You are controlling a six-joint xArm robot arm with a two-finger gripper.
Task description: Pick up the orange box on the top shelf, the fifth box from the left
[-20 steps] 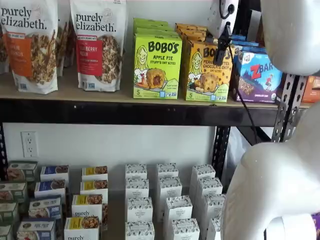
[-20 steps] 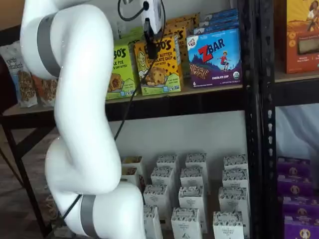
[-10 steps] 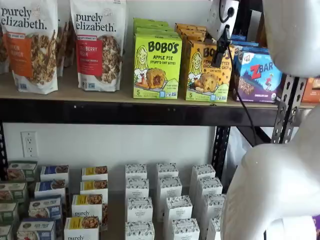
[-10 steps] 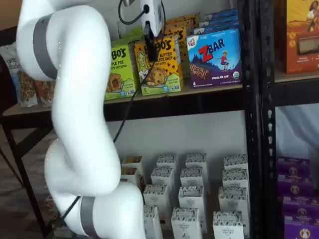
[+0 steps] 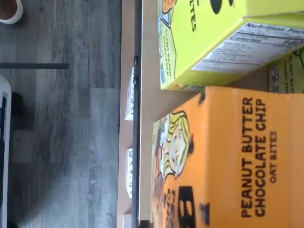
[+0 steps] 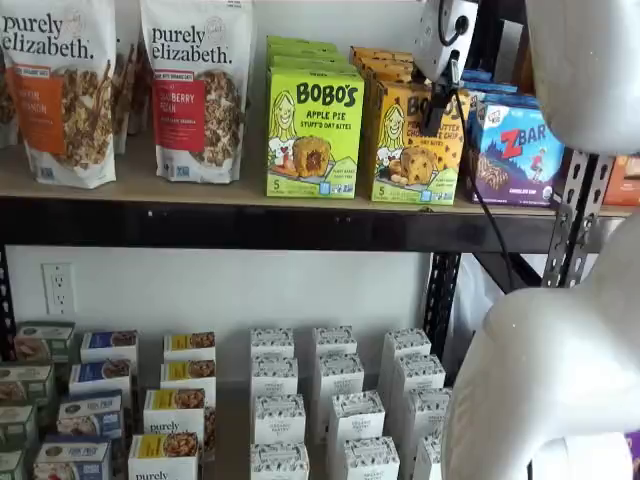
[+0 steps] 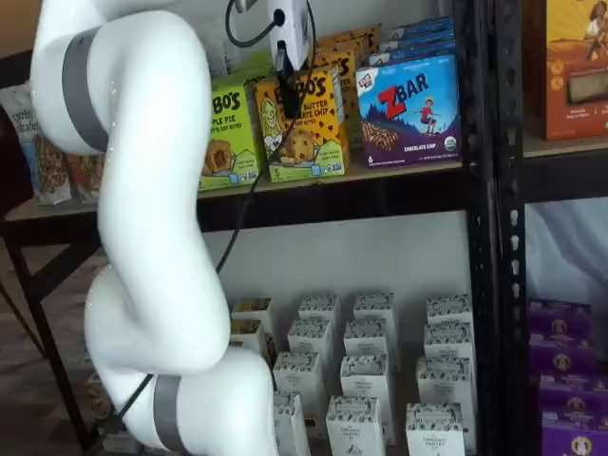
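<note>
The orange box [image 6: 410, 150] stands upright on the top shelf [image 6: 200, 222], between a lime-green Bobo's box [image 6: 314, 132] and a blue ZBar box [image 6: 515, 150]. It shows in both shelf views [image 7: 309, 133]. My gripper [image 6: 435, 112] hangs in front of the orange box's upper right part, and in a shelf view [image 7: 289, 95] it is before the box's upper left. Its black fingers show no plain gap, and I cannot tell whether they touch the box. The wrist view shows the orange box's top panel [image 5: 247, 161] close up, beside the green box [image 5: 213, 42].
Granola bags [image 6: 195, 90] stand at the left of the top shelf. Small white cartons [image 6: 335, 400] fill the lower shelf. Black uprights [image 7: 484, 237] stand right of the ZBar box [image 7: 410, 109]. My white arm [image 7: 152, 237] fills the foreground.
The gripper has shifted slightly in front of the orange box, its fingers a little lower. The arm's elbow has moved a little. The boxes have not moved.
</note>
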